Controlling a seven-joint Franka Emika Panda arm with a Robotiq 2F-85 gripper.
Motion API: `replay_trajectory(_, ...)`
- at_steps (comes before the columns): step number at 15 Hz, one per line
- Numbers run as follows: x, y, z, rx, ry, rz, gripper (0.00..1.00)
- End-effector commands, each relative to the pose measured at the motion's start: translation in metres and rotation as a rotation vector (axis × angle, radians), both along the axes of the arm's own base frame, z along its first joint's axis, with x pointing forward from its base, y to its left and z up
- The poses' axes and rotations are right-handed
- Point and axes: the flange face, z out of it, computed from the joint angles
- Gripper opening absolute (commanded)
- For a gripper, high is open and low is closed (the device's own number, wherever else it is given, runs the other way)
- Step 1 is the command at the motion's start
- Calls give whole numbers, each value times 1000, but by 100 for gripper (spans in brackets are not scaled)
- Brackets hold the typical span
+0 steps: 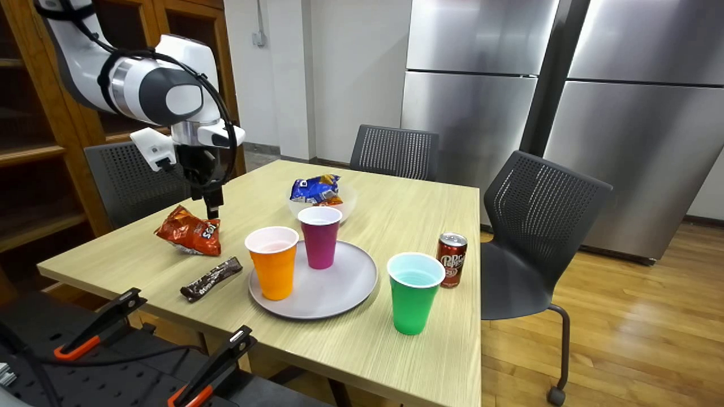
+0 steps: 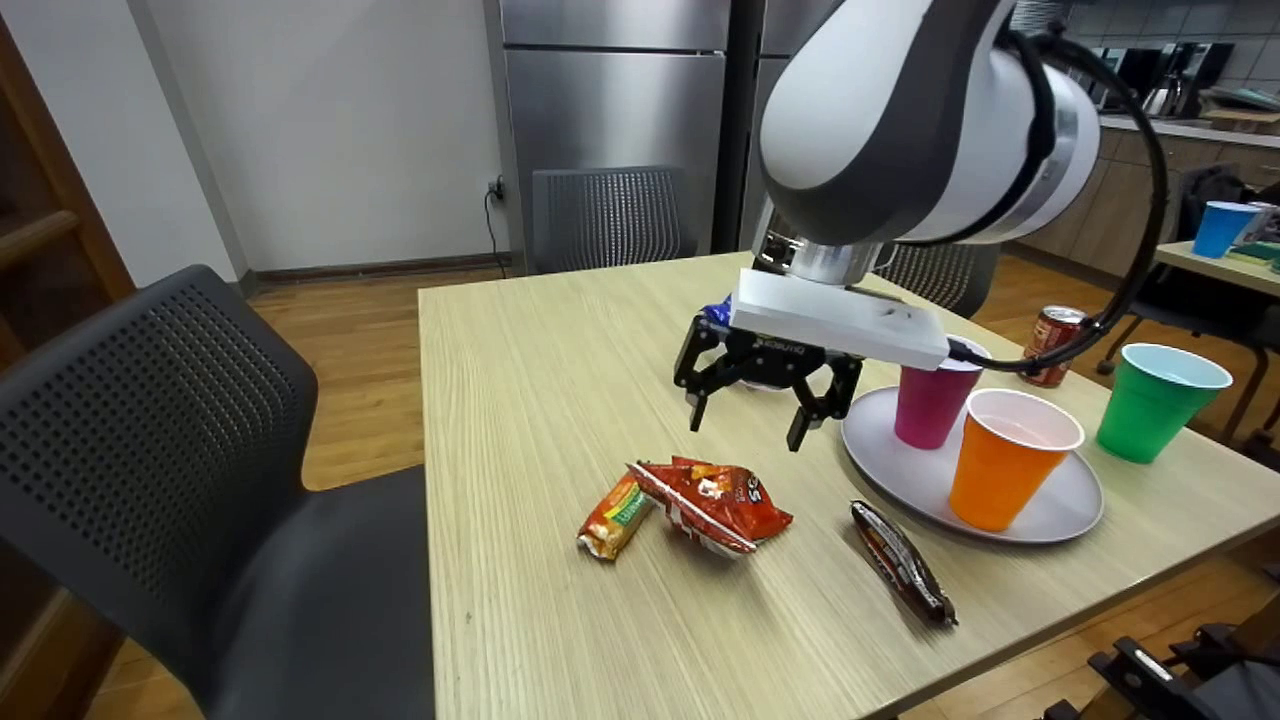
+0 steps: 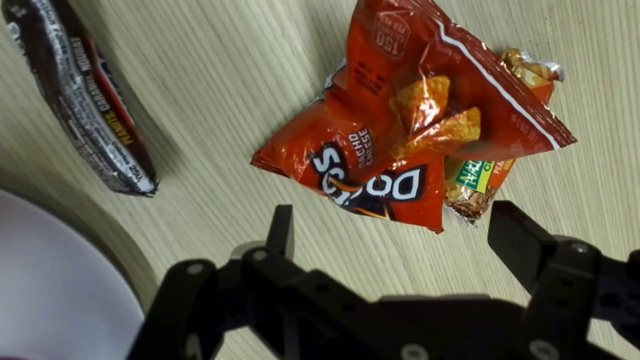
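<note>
At the end of a white-and-grey robot arm (image 2: 850, 110), a black claw (image 2: 747, 428) hangs above a pale wood-grain counter (image 2: 560, 340), released: its jaws stand wide apart with nothing gripped between them. Closest to it is a red, crinkled chip bag (image 3: 370, 125) lettered "nacho cheese", resting on the counter below the claw and a little to one side, not touching it. The bag partly covers a snack bar (image 3: 475, 180) in an orange, green and gold wrapper, whose two ends poke out from beneath. A little farther off, a candy bar (image 3: 80, 100) in a dark brown wrapper lies between the chip bag and a round grey plate (image 1: 339, 282). Two upright plastic cups, both white inside, stand on the plate: an orange cup (image 1: 274, 271) near the rim and, just beside it, a purple cup (image 1: 320, 243). A pale bowl (image 1: 346, 203) sits close by, partly hidden behind the purple cup in an exterior view, with a shiny blue packet (image 1: 308, 189) resting in it. Past the plate stands an upright green cup (image 1: 414, 302), pale inside, and near it a dark red soda can (image 1: 452, 261), also upright. Around the counter are dark grey chairs (image 1: 543, 209) with perforated backs. Farthest away, behind the chairs, rise tall silvery refrigerators (image 1: 466, 124) beside a white wall (image 1: 356, 79)
</note>
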Motion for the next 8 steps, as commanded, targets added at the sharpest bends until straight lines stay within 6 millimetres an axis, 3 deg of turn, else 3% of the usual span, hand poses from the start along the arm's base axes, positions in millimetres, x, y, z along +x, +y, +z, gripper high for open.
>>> replay_trajectory(1, 6, 12, -5, 65, 49, -64, 100)
replay_trajectory(8, 7, 4, -20, 145, 110, -202, 100)
